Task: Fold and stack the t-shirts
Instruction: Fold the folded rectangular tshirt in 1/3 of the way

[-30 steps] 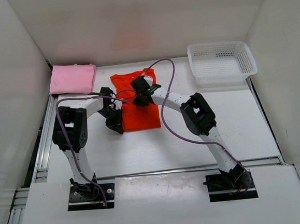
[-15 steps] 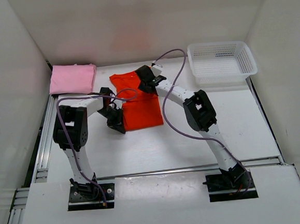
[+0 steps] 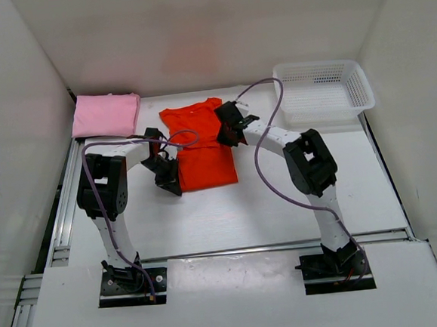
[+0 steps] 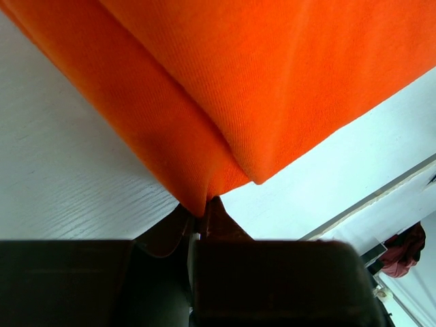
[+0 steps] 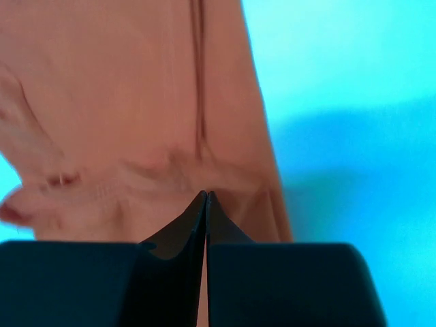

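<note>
The orange-red t-shirt (image 3: 202, 148) lies partly folded on the table at centre back. It fills the left wrist view (image 4: 272, 82) and shows washed-out in the right wrist view (image 5: 136, 102). My left gripper (image 3: 173, 179) is shut, pinching the shirt's lower left folded edge (image 4: 201, 208). My right gripper (image 3: 224, 132) is shut at the shirt's right edge, its tips (image 5: 206, 195) close over wrinkled cloth, with no cloth visible between them. The pink t-shirt (image 3: 105, 114) lies folded at the back left. The black t-shirt is out of view.
A white mesh basket (image 3: 323, 104) stands at the back right, apparently empty. White walls enclose the table on three sides. A purple cable loops from each arm over the shirt area.
My right gripper has moved from over the shirt's upper middle to its right edge. The left gripper has stayed at the lower left edge. The shirt lies slightly flatter.
</note>
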`<action>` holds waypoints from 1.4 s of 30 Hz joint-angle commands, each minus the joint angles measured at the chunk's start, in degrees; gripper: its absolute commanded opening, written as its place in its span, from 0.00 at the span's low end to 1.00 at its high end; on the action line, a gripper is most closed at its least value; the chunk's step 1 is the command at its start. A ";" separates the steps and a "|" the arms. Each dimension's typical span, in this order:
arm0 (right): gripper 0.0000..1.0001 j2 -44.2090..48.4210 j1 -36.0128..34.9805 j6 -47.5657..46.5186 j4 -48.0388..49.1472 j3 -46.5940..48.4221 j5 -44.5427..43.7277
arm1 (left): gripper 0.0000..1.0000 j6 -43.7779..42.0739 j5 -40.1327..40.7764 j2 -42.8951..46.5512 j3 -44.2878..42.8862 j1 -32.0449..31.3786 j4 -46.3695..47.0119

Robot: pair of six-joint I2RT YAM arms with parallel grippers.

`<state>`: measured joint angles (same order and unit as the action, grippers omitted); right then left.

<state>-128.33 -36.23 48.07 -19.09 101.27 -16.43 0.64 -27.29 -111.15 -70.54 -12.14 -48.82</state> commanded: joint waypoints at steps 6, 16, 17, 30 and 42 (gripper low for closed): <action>0.01 7.04 -2.97 17.84 5.64 -13.12 6.67 | 0.10 -0.64 -0.40 1.64 0.32 0.19 -0.92; 0.01 0.64 -4.29 18.28 -1.72 -0.41 0.18 | 0.10 -0.64 0.13 2.26 0.85 0.19 -0.93; 0.01 -0.42 -4.29 18.98 -3.22 1.10 -0.62 | 0.10 -0.64 0.13 2.26 0.85 0.19 -0.93; 0.01 1.50 -4.29 18.81 -4.21 1.92 -2.38 | 0.10 -0.64 0.13 1.73 0.32 0.19 -1.46; 0.00 3.53 -4.82 22.06 -3.06 -5.49 0.25 | 0.10 -0.64 0.13 1.73 -0.21 0.19 -1.46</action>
<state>-125.82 -40.66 68.88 -23.03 94.45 -16.29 0.64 -27.24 -111.13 -70.26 -12.12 -49.78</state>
